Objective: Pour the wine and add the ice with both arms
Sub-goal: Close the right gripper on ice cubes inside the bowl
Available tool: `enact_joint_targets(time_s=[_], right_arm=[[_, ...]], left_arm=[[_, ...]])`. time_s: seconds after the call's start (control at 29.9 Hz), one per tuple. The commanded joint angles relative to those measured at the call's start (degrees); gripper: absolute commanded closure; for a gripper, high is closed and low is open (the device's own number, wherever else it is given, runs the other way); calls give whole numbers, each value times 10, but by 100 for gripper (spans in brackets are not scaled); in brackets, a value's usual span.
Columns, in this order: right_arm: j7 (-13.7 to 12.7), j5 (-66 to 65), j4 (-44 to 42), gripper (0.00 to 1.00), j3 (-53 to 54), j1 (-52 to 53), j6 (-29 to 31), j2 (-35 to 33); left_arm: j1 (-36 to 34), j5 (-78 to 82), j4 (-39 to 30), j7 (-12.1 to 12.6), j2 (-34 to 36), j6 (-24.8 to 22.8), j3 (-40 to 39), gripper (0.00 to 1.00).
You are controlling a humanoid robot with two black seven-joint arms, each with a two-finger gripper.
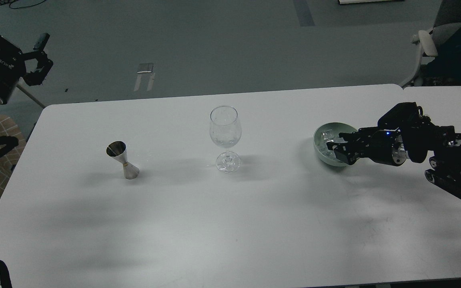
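Note:
A clear wine glass (225, 130) stands upright at the table's middle. A steel jigger (122, 159) stands to its left. A pale green bowl (321, 149) at the right holds ice cubes (328, 140). My right gripper (337, 146) reaches in from the right, its open fingers over the bowl's near right part and hiding some of the ice. My left gripper (39, 56) is open and empty, raised beyond the table's far left corner. No stream of wine shows.
The white table (230, 224) has a second table butted against its right end. An office chair (430, 48) with a seated person stands at the far right. My right arm's links (454, 176) lie over the table's right side.

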Motion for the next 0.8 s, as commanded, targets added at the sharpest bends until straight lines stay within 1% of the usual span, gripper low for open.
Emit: enact_joint_targets(time_s=[0.0,0.23,0.47,0.57,0.7,0.77], right_arm=[[0,-1,0,49,-1,0,0,-2],[0,-1,0,49,-1,-1,0,-2],[0,0,-3,52,-1,-3,1,0],[0,-1,-3,58,-1,-3,0,0],[0,-1,-1,63,-5,-3,0,-1],[0,-1,-1,70,-8,-3,0,-2]], left_arm=[[0,0,0,0,0,0,0,2],[0,0,0,0,0,0,0,2],[0,0,1,0,0,0,-1,2],[0,0,1,0,0,0,-1,2],[0,0,0,0,0,0,-1,2],[0,0,0,0,0,0,-1,2]])
